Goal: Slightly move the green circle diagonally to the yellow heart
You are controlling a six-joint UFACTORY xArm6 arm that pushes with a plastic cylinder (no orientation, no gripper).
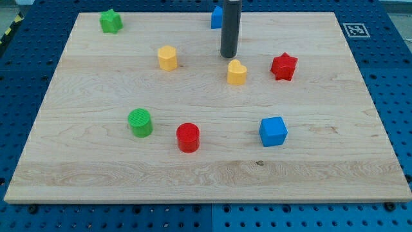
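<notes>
The green circle (pixel 140 122) stands on the wooden board at the lower left of centre. The yellow heart (pixel 236 72) lies right of centre in the upper half, up and to the right of the green circle. My tip (pixel 228 55) is at the end of the dark rod, just above and slightly left of the yellow heart, close to it but apart. It is far from the green circle.
A red circle (pixel 188 137) sits just right of the green circle. A yellow hexagon (pixel 167 58), a red star (pixel 284 66), a blue cube (pixel 273 131), a green star (pixel 111 21) and a blue block (pixel 217 17) partly behind the rod also lie on the board (pixel 84 174).
</notes>
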